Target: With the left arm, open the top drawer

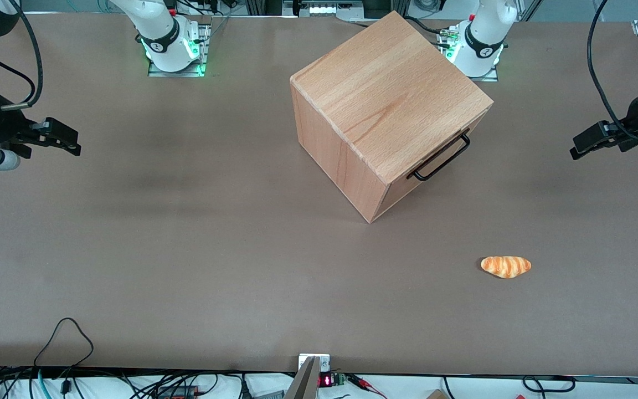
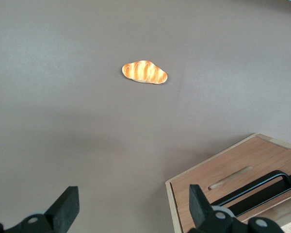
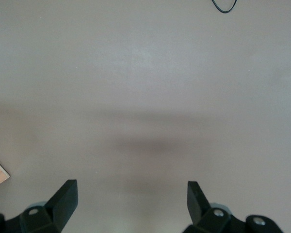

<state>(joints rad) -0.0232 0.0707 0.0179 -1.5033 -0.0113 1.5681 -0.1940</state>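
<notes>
I see the left arm's gripper [image 1: 576, 151] hanging above the table [image 1: 186, 249] at its working end, fingers [image 2: 65, 208] spread wide, holding nothing. The cabinet [image 1: 385, 105] sits mid-table, its top drawer [image 1: 446, 152] shut, black handle [image 1: 442, 159] untouched. A croissant [image 1: 505, 266] lies nearer the camera.

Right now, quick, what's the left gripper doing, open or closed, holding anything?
Left gripper: open, holding nothing, hovering above the table toward the working arm's end, apart from the top drawer and its handle.
</notes>
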